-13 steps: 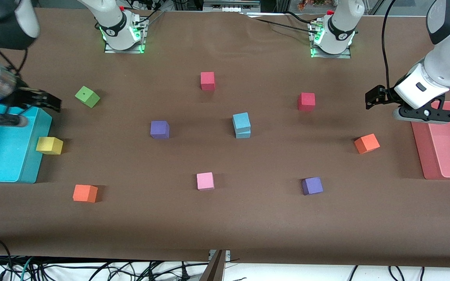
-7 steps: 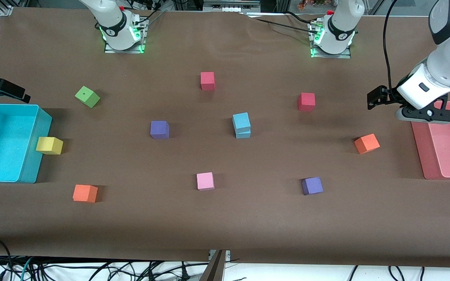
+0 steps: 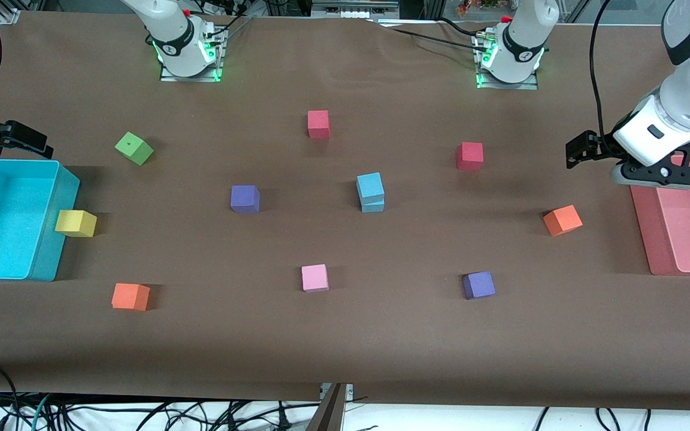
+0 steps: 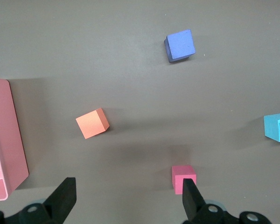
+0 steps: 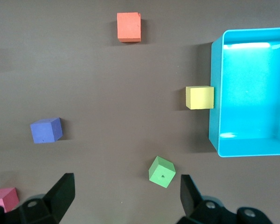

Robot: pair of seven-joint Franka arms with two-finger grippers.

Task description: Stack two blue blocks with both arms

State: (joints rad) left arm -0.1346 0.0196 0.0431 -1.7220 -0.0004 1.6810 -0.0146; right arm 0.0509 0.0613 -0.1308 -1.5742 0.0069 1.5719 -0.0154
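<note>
Blue blocks [image 3: 371, 191] already stacked mid-bench, so just hold clear: left tool [image 3: 584, 149] wide open, empty, up beside pink tray [image 3: 644, 239]; right tool [image 3: 12, 136] wide open, empty, above cyan bin [image 3: 51, 251].

Open table rings the stacked blue blocks [image 3: 371, 191]; nearest obstacle, a pink cube [image 3: 244, 199], sits well apart.

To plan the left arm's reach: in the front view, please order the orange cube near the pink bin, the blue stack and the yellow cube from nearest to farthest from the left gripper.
1. orange cube, toward the left gripper
2. blue stack, mid-table
3. yellow cube, beside the cyan bin
</note>
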